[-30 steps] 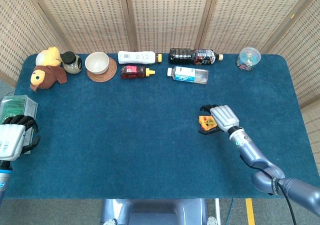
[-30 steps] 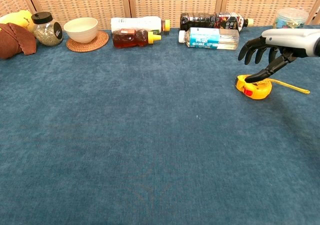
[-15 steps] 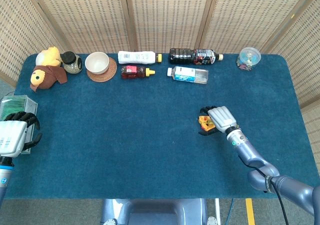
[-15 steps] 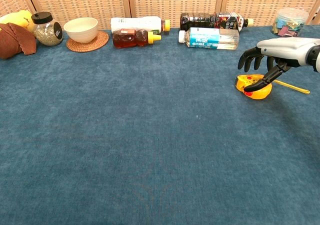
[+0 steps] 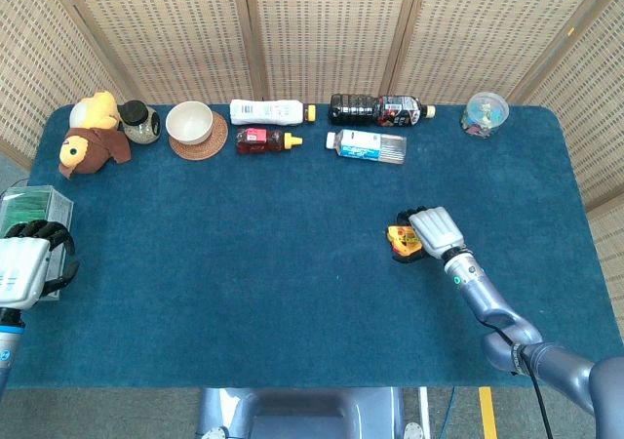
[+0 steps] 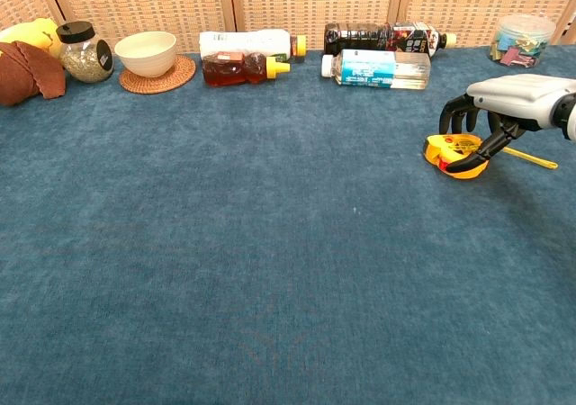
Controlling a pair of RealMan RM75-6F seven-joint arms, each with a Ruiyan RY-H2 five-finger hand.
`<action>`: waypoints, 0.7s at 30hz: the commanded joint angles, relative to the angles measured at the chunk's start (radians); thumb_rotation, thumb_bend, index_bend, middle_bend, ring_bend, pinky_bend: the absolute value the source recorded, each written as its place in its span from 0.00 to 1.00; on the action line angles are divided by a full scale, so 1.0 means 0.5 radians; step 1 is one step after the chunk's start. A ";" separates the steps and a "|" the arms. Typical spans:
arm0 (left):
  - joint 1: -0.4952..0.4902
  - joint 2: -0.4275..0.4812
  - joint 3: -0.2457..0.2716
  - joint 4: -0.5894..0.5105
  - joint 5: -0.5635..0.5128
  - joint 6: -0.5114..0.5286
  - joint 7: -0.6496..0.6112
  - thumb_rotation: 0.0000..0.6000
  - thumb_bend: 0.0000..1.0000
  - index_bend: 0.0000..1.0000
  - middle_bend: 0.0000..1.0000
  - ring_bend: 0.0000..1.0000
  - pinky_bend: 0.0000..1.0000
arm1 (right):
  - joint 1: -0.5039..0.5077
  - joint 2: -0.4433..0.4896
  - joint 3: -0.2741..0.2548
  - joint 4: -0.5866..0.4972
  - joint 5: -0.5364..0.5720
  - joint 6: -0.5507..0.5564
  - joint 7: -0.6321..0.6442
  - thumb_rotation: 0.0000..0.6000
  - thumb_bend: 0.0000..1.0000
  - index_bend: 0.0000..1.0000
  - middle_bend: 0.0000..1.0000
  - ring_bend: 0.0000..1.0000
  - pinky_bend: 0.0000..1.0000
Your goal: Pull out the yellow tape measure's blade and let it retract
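The yellow tape measure [image 5: 398, 241] lies on the blue table cloth right of centre, its red button facing forward in the chest view [image 6: 450, 157]. A short length of yellow blade [image 6: 531, 159] sticks out to its right, flat on the cloth. My right hand [image 5: 432, 230] is down over the case, with dark fingers [image 6: 459, 111] curled across the top and the thumb hooked along its front edge [image 6: 479, 155]. My left hand [image 5: 27, 263] hangs at the table's far left edge with its fingers curled in, holding nothing; the chest view does not show it.
Along the back edge stand a plush toy [image 5: 88, 137], a dark-lidded jar [image 6: 84, 54], a white bowl [image 6: 146, 52] on a woven coaster, several lying bottles [image 6: 378, 67] and a clear tub [image 6: 520, 36]. A clear box with green contents [image 5: 34, 208] sits by my left hand.
My right hand has sunk lower onto the tape measure and its fingers and thumb have closed in around the case. The left hand has barely shifted.
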 commanded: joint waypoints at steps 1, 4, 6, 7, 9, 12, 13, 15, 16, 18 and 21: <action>0.003 0.005 0.002 -0.006 0.000 0.007 0.003 1.00 0.28 0.55 0.41 0.28 0.30 | 0.000 -0.027 -0.015 0.045 -0.022 0.015 0.030 0.53 0.18 0.33 0.38 0.36 0.45; 0.007 0.011 0.007 -0.015 -0.001 0.013 0.007 1.00 0.28 0.55 0.41 0.28 0.30 | 0.005 -0.047 -0.029 0.094 -0.047 0.026 0.057 0.54 0.18 0.34 0.39 0.37 0.46; 0.010 0.015 0.010 -0.019 -0.003 0.017 0.009 1.00 0.28 0.55 0.41 0.28 0.30 | 0.007 -0.060 -0.039 0.125 -0.065 0.034 0.075 0.54 0.18 0.35 0.40 0.38 0.46; 0.011 0.016 0.011 -0.020 -0.003 0.018 0.009 1.00 0.28 0.55 0.41 0.28 0.30 | 0.007 -0.064 -0.042 0.136 -0.070 0.036 0.081 0.54 0.18 0.36 0.41 0.38 0.47; 0.015 0.020 0.015 -0.025 -0.004 0.023 0.011 1.00 0.28 0.55 0.41 0.28 0.30 | 0.009 -0.082 -0.052 0.175 -0.084 0.042 0.115 0.55 0.18 0.37 0.42 0.39 0.47; 0.019 0.024 0.018 -0.029 -0.007 0.028 0.013 1.00 0.28 0.55 0.41 0.28 0.30 | 0.011 -0.099 -0.064 0.218 -0.108 0.056 0.144 0.55 0.18 0.39 0.43 0.41 0.49; 0.020 0.025 0.019 -0.031 -0.007 0.031 0.014 1.00 0.28 0.55 0.41 0.28 0.30 | 0.013 -0.108 -0.071 0.240 -0.120 0.062 0.158 0.55 0.18 0.40 0.44 0.42 0.50; 0.022 0.029 0.021 -0.035 -0.004 0.034 0.016 1.00 0.28 0.55 0.41 0.28 0.30 | 0.015 -0.120 -0.077 0.270 -0.135 0.074 0.185 0.55 0.18 0.42 0.46 0.44 0.51; 0.022 0.030 0.022 -0.036 -0.003 0.036 0.016 1.00 0.28 0.55 0.41 0.28 0.30 | 0.015 -0.124 -0.080 0.280 -0.140 0.078 0.193 0.55 0.18 0.44 0.47 0.45 0.52; 0.025 0.033 0.023 -0.041 -0.003 0.041 0.017 1.00 0.28 0.55 0.41 0.28 0.30 | 0.015 -0.136 -0.082 0.307 -0.149 0.090 0.223 0.55 0.18 0.46 0.50 0.47 0.54; 0.028 0.035 0.026 -0.047 -0.003 0.047 0.018 1.00 0.28 0.55 0.41 0.28 0.30 | 0.018 -0.155 -0.092 0.353 -0.171 0.112 0.258 0.55 0.17 0.50 0.52 0.50 0.56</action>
